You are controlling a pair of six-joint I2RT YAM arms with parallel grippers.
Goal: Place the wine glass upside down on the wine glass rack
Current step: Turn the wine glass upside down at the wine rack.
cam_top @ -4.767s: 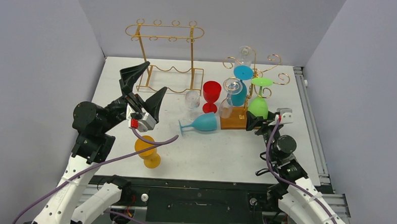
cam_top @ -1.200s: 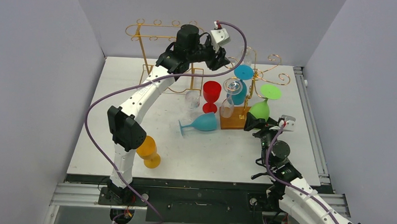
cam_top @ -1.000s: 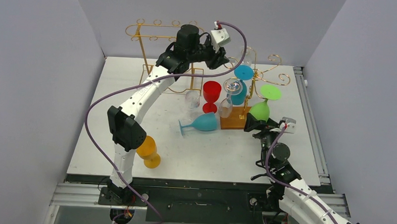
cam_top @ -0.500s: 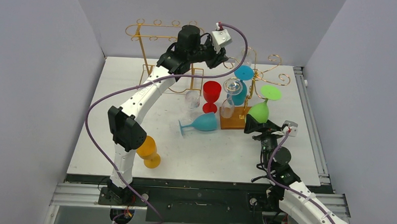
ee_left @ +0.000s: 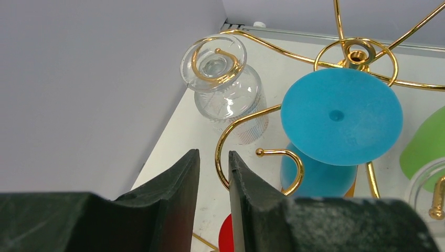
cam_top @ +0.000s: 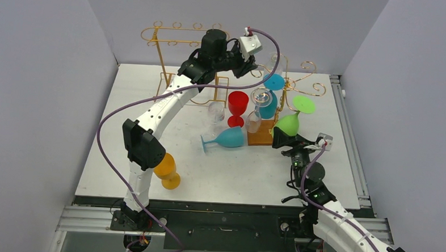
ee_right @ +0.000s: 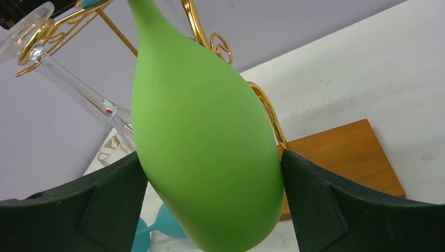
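The green wine glass hangs upside down and tilted, bowl low, its foot up among the gold scroll arms of the wine glass rack. My right gripper is shut on the bowl. In the right wrist view both fingers press the sides of the green wine glass. My left gripper is up at the rack's top left. In the left wrist view its jaws stand a narrow gap apart, with a gold hook of the wine glass rack showing in the gap and nothing gripped.
A blue glass and a clear glass hang on the rack, above its wooden base. On the table are a red glass, a teal glass lying on its side, a clear glass and an orange glass. A second gold rack stands at the back.
The right gripper has shifted slightly left with the green glass's bowl, tilting the glass a little more. The left gripper's jaws have narrowed and it has moved a long way right to the rack.
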